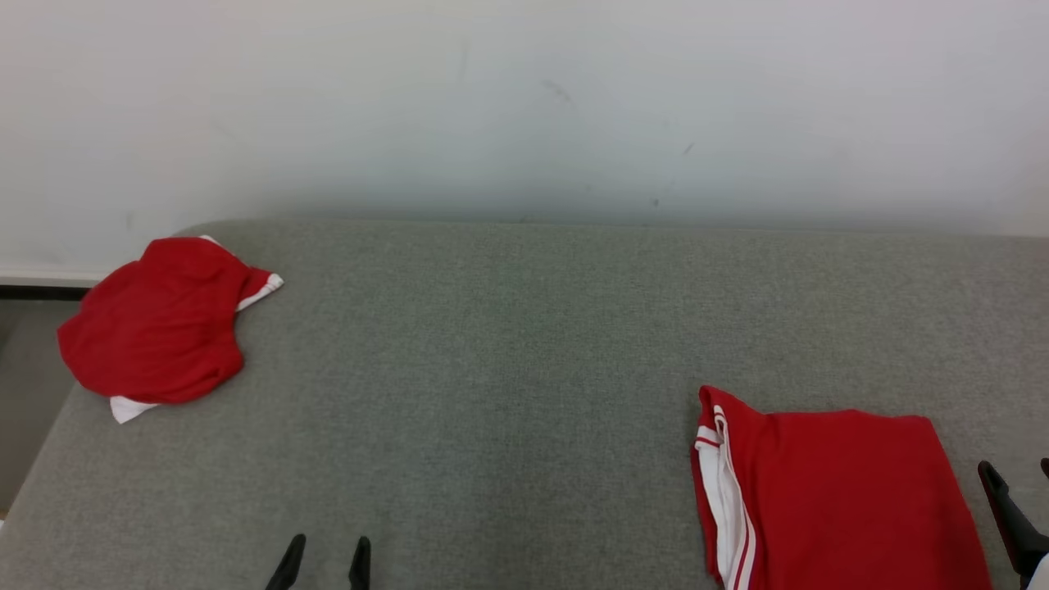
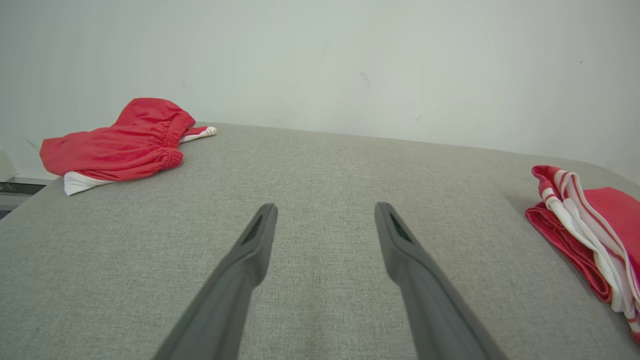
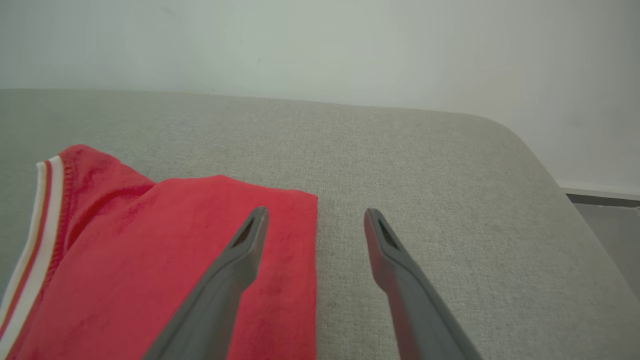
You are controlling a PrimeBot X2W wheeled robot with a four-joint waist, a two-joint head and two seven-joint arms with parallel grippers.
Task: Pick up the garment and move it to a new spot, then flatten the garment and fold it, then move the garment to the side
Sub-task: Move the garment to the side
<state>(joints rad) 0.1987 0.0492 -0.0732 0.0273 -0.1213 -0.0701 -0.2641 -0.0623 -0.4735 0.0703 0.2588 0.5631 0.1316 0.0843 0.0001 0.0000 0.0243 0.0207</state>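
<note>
1. A bench [image 1: 524, 369] covered in grey woven fabric stands against a pale wall [image 1: 524, 98]; its corners are rounded.
2. A crumpled garment [image 1: 156, 324], red with bits of white showing at its edges, lies in a loose heap at the far left corner of the bench. In the left wrist view the same crumpled garment [image 2: 125, 145] shows a gathered elastic band along its right side.
3. A folded garment [image 1: 844, 500], red with white stripes down its left side, lies flat at the near right part of the bench, close to the near edge. The two garments are well apart, with bare grey fabric between them.
4. The left hand [image 1: 328, 545] sits at the near edge of the bench, left of the middle. In its own wrist view the left hand [image 2: 325, 206] has its two dark fingers spread wide with nothing between them, above bare fabric, and the folded garment [image 2: 590, 225] shows its layered, striped edge off to the right.
5. The right hand [image 1: 1014, 469] is at the near right, just beside the right edge of the folded garment.
6. In the right wrist view the right hand [image 3: 315, 211] is also wide open and holds nothing. One finger lies over the corner of the folded garment [image 3: 150, 260] and the other over bare bench; whether either touches the cloth, I cannot tell.
</note>
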